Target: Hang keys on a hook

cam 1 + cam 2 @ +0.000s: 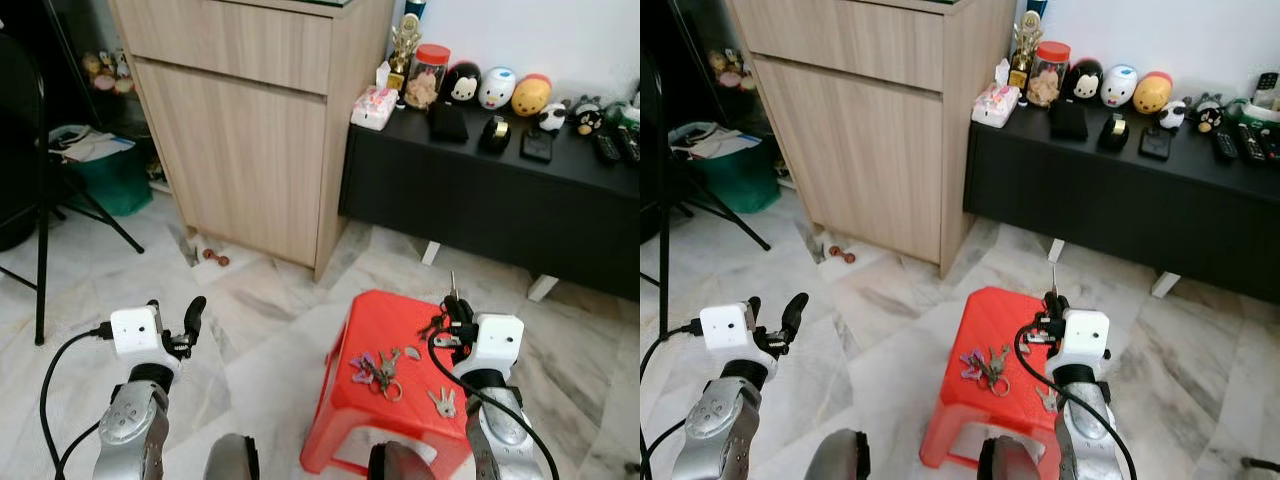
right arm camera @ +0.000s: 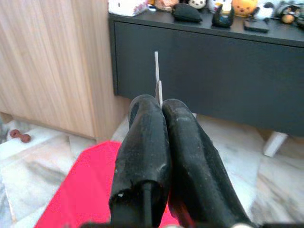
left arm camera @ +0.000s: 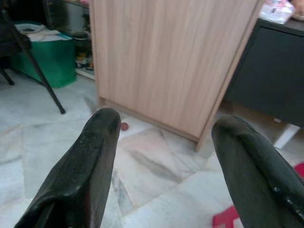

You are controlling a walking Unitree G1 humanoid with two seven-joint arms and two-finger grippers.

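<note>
My right gripper (image 2: pixel 160 107) is pressed shut on a key (image 2: pixel 156 76), whose thin metal blade sticks straight up from between the two black fingers (image 2: pixel 190 147). It hovers above the far right corner of the red stool (image 1: pixel 370 320), with more of the bunch dangling just beside the fingers. On the stool top lie a key bunch (image 1: pixel 378 368) with purple tags near the middle and a smaller pair of keys (image 1: pixel 442 402) near the front right edge, close to my right arm. My left gripper (image 1: pixel 175 325) hangs over the marble floor (image 1: pixel 260 330), well left of the stool, its fingers (image 3: pixel 90 161) spread apart and holding nothing. Ahead stands a wooden cabinet (image 1: pixel 240 130), and to its right a low black bench (image 1: pixel 500 190) carrying a tissue box (image 1: pixel 374 106), a jar (image 1: pixel 428 74), round toy figures (image 1: pixel 497 87) and remotes (image 1: pixel 615 146). A green bin (image 1: pixel 110 170) sits left of the cabinet.
</note>
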